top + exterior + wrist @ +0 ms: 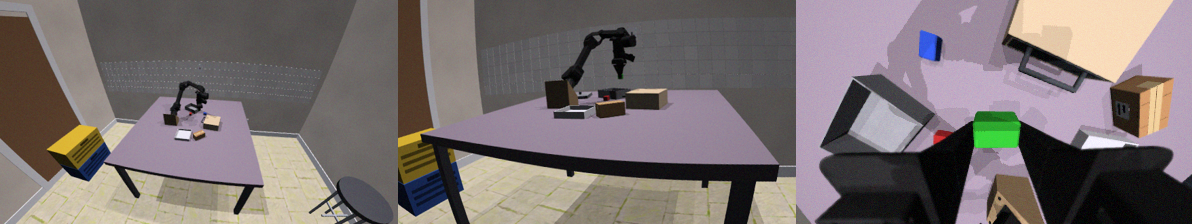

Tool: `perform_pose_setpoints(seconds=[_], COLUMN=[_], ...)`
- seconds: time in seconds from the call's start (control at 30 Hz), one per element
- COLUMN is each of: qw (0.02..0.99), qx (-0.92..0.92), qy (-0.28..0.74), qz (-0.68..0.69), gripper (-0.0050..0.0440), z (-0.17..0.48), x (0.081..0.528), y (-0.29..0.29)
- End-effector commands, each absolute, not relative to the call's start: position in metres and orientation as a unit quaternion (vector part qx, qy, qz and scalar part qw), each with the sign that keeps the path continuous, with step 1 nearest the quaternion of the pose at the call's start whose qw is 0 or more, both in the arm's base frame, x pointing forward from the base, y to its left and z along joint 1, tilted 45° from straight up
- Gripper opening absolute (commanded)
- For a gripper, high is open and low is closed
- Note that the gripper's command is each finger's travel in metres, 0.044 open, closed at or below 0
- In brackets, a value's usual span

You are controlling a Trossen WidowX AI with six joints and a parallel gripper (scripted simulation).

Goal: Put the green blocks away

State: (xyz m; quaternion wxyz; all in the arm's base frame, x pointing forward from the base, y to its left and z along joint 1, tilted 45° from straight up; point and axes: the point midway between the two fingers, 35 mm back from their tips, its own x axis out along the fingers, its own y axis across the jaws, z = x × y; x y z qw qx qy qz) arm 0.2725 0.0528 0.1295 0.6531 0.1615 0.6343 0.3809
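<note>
My gripper (995,125) (619,75) (204,102) is shut on a green block (996,129) (622,77) and holds it high above the purple table (190,159) (636,136). Below it in the wrist view are a dark open tray (848,107) (612,92) (191,108) with a bare grey floor, a red block (942,136) (606,98) (190,114) and a blue block (930,45) (204,113). A tall brown container (170,119) (559,94) (1011,197) stands by the arm's base.
A tan box with a dark handle (1091,35) (212,122) (646,98) stands to the right. A small brown cardboard box (1146,105) (199,135) (610,108) and a shallow white tray (177,136) (571,115) (1101,141), which looks like the basket, lie nearer the front.
</note>
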Motion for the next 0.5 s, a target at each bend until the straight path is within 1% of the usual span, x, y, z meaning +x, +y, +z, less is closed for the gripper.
perform_pose_setpoints(seconds=[0.0,0.03,0.17,0.3,0.4,0.47], qw=[0.638,0.632,0.632,0.598,0.598,0.598], qx=[0.213,0.231,0.231,0.309,0.309,0.309], qy=[0.663,0.672,0.672,0.706,0.706,0.706], qz=[0.327,0.309,0.309,0.221,0.221,0.221], gripper=[0.0000,0.0000,0.0000,0.0000,0.0000,0.0000], z=[0.108,0.101,0.073,0.046,0.025,0.025], x=[0.281,0.283,0.290,0.286,0.284,0.284], y=[0.032,0.025,-0.002,-0.030,-0.052,-0.052])
